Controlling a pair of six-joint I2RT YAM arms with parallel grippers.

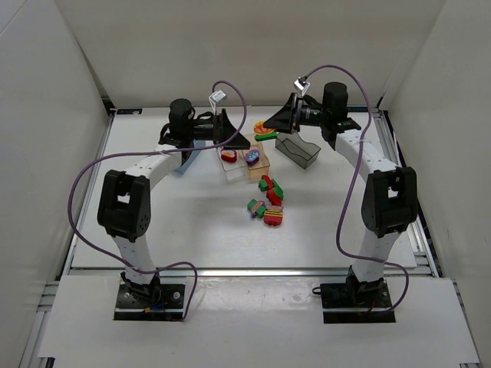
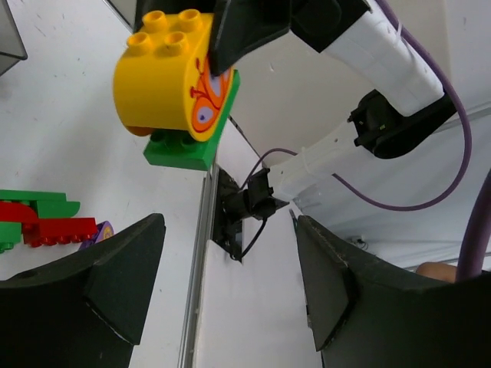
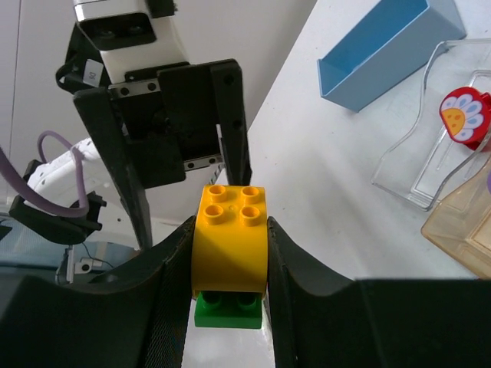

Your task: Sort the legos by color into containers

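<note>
My right gripper (image 3: 230,253) is shut on a yellow lego (image 3: 230,241) that has a green plate (image 3: 226,310) stuck beneath it, held in the air over the back of the table (image 1: 265,130). Facing it, my left gripper (image 2: 230,284) is open and holds nothing; the same yellow lego (image 2: 180,84) hangs above and ahead of its fingers (image 2: 115,284). A loose pile of red, green and yellow legos (image 1: 268,203) lies mid-table. The clear container (image 1: 230,162) holds a red lego (image 1: 229,155) and the peach container (image 1: 261,162) a purple one (image 1: 251,158).
The light blue container (image 3: 383,50) stands left of the clear one, partly behind my left arm in the top view. The smoky grey container (image 1: 298,151) sits to the right, under my right arm. White walls close off the table on three sides.
</note>
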